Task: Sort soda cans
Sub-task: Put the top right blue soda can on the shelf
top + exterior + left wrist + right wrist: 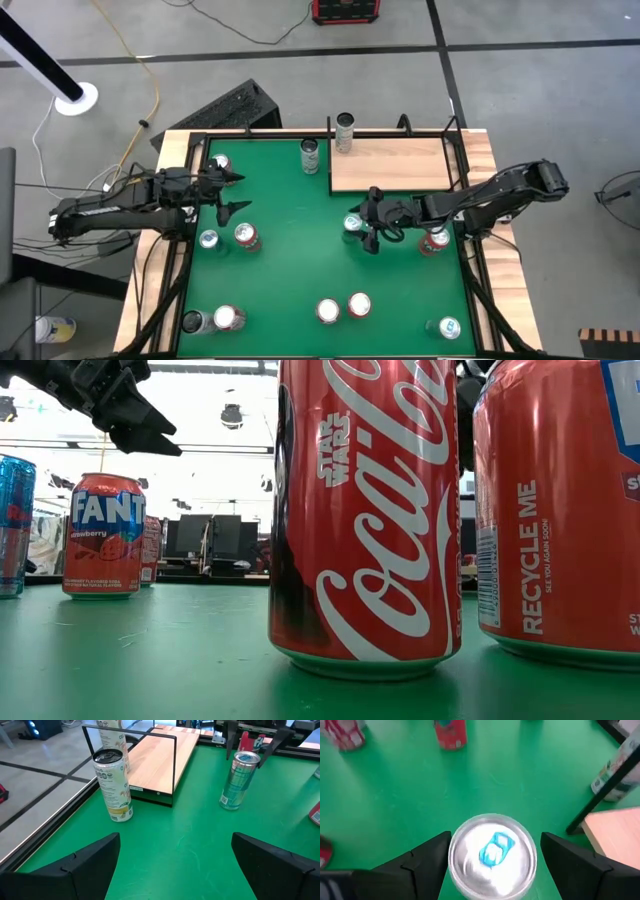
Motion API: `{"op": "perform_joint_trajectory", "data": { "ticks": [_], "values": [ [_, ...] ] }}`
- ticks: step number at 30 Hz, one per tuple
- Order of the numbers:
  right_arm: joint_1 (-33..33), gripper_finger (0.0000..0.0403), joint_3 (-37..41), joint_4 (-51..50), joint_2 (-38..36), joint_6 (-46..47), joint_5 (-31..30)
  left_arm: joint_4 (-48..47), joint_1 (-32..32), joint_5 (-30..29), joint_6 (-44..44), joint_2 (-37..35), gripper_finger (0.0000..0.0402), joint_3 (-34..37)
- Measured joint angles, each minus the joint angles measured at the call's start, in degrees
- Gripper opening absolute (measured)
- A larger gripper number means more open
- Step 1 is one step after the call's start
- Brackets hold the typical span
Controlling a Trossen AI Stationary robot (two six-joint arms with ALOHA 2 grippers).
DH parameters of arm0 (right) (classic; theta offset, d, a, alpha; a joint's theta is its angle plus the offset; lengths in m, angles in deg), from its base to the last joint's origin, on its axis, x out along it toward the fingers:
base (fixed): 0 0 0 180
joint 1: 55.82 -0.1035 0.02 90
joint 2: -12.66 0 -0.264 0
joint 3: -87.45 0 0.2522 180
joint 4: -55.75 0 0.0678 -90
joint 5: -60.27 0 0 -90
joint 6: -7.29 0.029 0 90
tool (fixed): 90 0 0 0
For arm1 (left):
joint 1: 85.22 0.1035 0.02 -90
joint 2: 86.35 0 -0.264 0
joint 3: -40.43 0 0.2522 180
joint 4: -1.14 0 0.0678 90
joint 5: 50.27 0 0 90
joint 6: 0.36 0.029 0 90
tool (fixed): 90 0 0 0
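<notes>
Silver-topped with a blue tab, a slim teal can stands upright right of the green mat's middle, just below the near edge of the wooden platform. The right gripper is positioned over it with fingers spread, one to each side of the rim; no contact can be confirmed. The left gripper, likewise spread and empty, is held near the mat's left edge. Other cans are scattered toward the mat's edges and corners, and a pale can stands at the platform's far edge. Thin aluminium is judged light, smooth and easily dented, and a tall narrow can tips readily. A moderate squeeze across the upper body, below the rim, is advised.
</notes>
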Motion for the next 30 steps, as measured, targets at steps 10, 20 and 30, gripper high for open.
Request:
{"op": "perform_joint_trajectory", "data": {
  "ticks": [10,20,30],
  "values": [
    [0.05,0.0322,0.0,-0.28,2.07,0.52,-0.11,-0.21,0.0,0.01,0.0,0.0,0.0368,0.0],
    [0.08,0.0261,0.01,-0.13,-0.21,0.2,-0.15,-0.57,0.0,0.01,-0.05,0.0,0.0368,0.0],
    [3.64,0.0261,-3.2,-11.6,-11.05,-2.76,-3.54,-2.72,0.0,0.02,-0.23,0.0,0.0368,0.04]
  ]
}}
